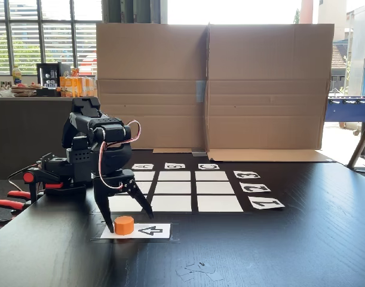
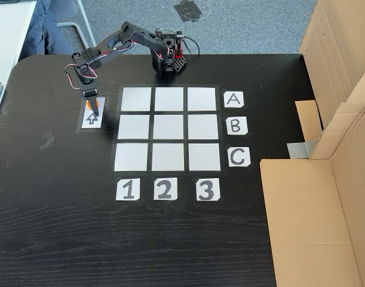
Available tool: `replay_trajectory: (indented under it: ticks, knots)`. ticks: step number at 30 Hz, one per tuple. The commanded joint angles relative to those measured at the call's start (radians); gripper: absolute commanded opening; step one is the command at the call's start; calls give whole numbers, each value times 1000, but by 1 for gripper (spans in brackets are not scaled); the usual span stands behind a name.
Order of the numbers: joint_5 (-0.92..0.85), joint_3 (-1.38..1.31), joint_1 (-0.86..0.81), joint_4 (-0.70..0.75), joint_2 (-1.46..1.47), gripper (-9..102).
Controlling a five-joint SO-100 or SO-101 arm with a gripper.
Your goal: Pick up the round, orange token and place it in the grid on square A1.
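Gripper (image 1: 126, 220) above the orange token (image 1: 124, 225), fingers spread wide and holding nothing; in a fixed view from table level, one fingertip (image 1: 106, 227) reaches down just left of the token and the other (image 1: 150, 213) sits off to its right and higher. The token rests on the left end of the arrow card (image 1: 147, 231), a white slip lying on the black table (image 1: 278, 251) just in front of the grid (image 1: 188, 190). In a fixed view from above, the arm (image 2: 119, 40) stretches from its base (image 2: 169, 60) out to the arrow card (image 2: 91, 121), and the gripper (image 2: 93, 106) covers most of the token, of which a thin orange sliver (image 2: 89, 103) shows.

Risks, judged from this pose: the fingers look unevenly placed about the token, so closing may push it sideways along the card instead of clamping it, or pinch only its rim and let it tip or spring out. The card is taped down at its edges; a fingertip dragging on it is unlikely to shift card and token together. Square A1 (image 2: 136, 99), the corner in line with the A card (image 2: 232, 100) and the 1 card (image 2: 127, 190), lies just beside the pick point. A low carry could scrape the token over the square's edge, and an early release might leave it straddling the black gap toward the neighbouring square (image 2: 169, 99).
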State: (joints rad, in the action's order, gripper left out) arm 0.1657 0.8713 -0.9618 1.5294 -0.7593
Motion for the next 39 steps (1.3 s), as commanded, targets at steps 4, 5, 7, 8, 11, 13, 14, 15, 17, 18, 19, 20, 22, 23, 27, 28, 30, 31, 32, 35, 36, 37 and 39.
replay_trajectory:
  ticks: [4, 5, 7, 8, 11, 13, 14, 15, 17, 18, 19, 20, 22, 23, 27, 28, 30, 31, 32, 35, 36, 37, 39]
  knots:
    - [-3, -12, 5, 8, -8, 36]
    - [-3, -12, 5, 6, -6, 35]
    - [-2, -15, 5, 6, -6, 34]
    - [0, -18, 5, 5, -5, 33]
    - [0, -21, 6, 0, -3, 28]
    - [0, -23, 6, 0, -3, 25]
    - [0, -23, 6, 0, -2, 24]
    - [0, -23, 8, 0, -2, 23]
    - [0, -23, 8, -2, 0, 20]
    - [2, -23, 8, -3, 0, 20]
    - [3, -25, 8, -3, 0, 19]
    - [3, -25, 8, -3, 0, 19]
    - [3, -25, 8, -3, 2, 19]
    - [3, -25, 9, -3, 3, 20]
    - [5, -25, 9, -3, 3, 26]
    - [5, -25, 9, -5, 3, 27]
    - [5, -26, 9, -5, 3, 29]
    - [5, -26, 9, -5, 2, 29]
    - [5, -29, 9, -5, 2, 29]
    - [3, -37, 9, -5, 3, 27]
    - [2, -37, 9, -5, 3, 26]
    - [0, -38, 9, -5, 3, 24]
    - [0, -38, 9, -5, 3, 21]
